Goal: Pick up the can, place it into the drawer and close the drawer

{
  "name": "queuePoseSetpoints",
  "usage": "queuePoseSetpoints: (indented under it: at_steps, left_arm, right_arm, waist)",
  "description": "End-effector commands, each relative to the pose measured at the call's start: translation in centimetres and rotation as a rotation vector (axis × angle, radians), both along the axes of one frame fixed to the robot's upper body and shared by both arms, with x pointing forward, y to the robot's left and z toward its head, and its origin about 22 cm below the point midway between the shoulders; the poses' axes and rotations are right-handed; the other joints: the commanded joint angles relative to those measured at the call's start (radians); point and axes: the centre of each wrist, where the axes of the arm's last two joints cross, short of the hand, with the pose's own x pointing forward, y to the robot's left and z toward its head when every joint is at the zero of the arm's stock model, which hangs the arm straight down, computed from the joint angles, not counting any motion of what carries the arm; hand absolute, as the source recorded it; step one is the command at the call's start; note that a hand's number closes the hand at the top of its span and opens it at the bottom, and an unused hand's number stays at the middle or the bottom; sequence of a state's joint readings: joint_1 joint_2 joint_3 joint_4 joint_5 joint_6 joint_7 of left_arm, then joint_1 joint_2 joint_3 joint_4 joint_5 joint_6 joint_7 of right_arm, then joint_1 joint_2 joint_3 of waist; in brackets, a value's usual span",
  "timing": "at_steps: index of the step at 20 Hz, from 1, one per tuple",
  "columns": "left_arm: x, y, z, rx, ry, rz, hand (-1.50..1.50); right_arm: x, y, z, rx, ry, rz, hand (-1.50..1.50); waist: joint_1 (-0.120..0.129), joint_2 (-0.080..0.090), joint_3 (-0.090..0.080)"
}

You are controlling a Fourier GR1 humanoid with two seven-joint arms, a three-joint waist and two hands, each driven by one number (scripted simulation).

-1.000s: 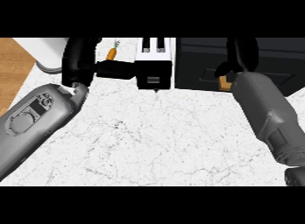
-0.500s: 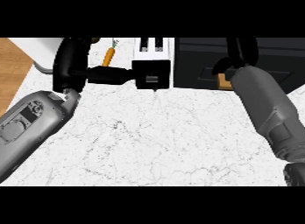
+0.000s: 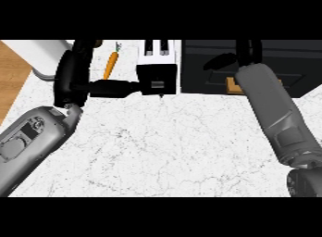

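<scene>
Fingers of our right hand (image 3: 240, 54) reach over the black drawer (image 3: 273, 69), their state unclear, while our left hand (image 3: 78, 76) stays uncurled; closing seems next.

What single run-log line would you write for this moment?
left hand: by toaster, thumb toward it | right hand: over black drawer unit, fingers hidden | carrot: on counter | can: unseen

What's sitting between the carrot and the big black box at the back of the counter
In the head view, a white toaster with two dark slots stands between the carrot and the black box. The left hand has its thumb stretched toward the toaster's front.
</scene>
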State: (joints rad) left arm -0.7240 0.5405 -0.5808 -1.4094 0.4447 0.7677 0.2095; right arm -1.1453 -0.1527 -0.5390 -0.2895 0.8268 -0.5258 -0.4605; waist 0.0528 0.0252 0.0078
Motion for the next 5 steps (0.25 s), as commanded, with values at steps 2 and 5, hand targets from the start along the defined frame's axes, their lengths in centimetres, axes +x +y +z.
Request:
queuePoseSetpoints:
  at_steps: [2,5]
  left_arm:
    - [-1.5,0.3,-0.2,-0.005,0.017,0.006,-1.5]
    - [-1.6,0.7,1.0,-0.031,-0.011,-0.002,-1.5]
  right_arm:
    - [0.7,2.3,2.3,0.278,-0.022,0.019,-1.5]
    - [0.4,1.3,1.3,0.279,-0.047,0.033,-1.5]
  waist:
    - [0.006,-0.021,-0.005]
    - [-0.007,-0.018,-0.006]
